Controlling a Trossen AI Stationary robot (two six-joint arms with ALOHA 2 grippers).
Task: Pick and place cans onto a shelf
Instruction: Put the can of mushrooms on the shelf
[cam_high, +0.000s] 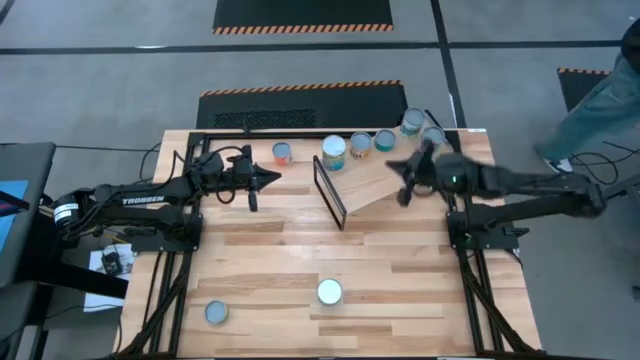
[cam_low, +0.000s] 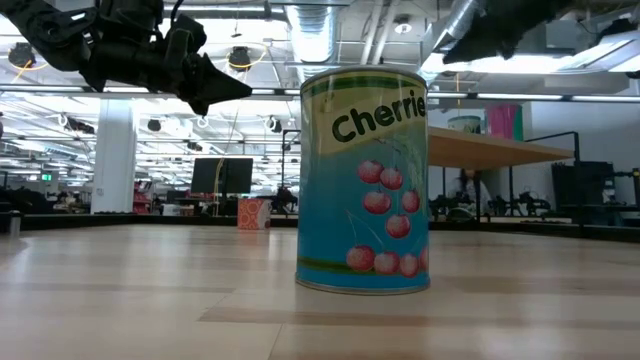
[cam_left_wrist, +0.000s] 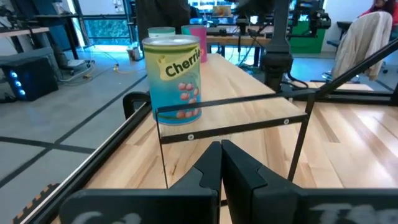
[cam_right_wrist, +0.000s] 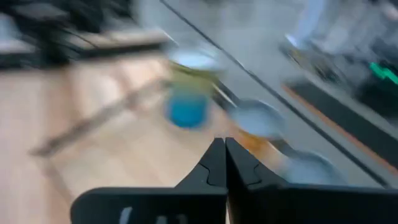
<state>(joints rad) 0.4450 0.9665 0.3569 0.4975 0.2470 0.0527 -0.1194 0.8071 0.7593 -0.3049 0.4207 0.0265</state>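
The shelf (cam_high: 375, 182), a slanted plywood board on a black frame (cam_high: 330, 192), stands at the table's far middle. Three cans (cam_high: 334, 150) (cam_high: 361, 143) (cam_high: 384, 140) stand in a row along its far edge, and two more (cam_high: 411, 122) (cam_high: 432, 135) at its far right end. One can (cam_high: 282, 153) stands left of the shelf. My left gripper (cam_high: 268, 180) is shut and empty, left of the shelf, facing a cherry can (cam_left_wrist: 174, 78). My right gripper (cam_high: 398, 172) is shut and empty above the shelf's right part; it also shows in the right wrist view (cam_right_wrist: 224, 155).
Two more cans stand on the near part of the table: a cherry can (cam_high: 329, 292), which fills the low view (cam_low: 365, 180), and one at the near left (cam_high: 216, 313). A person's legs (cam_high: 600, 100) show beyond the table's far right corner.
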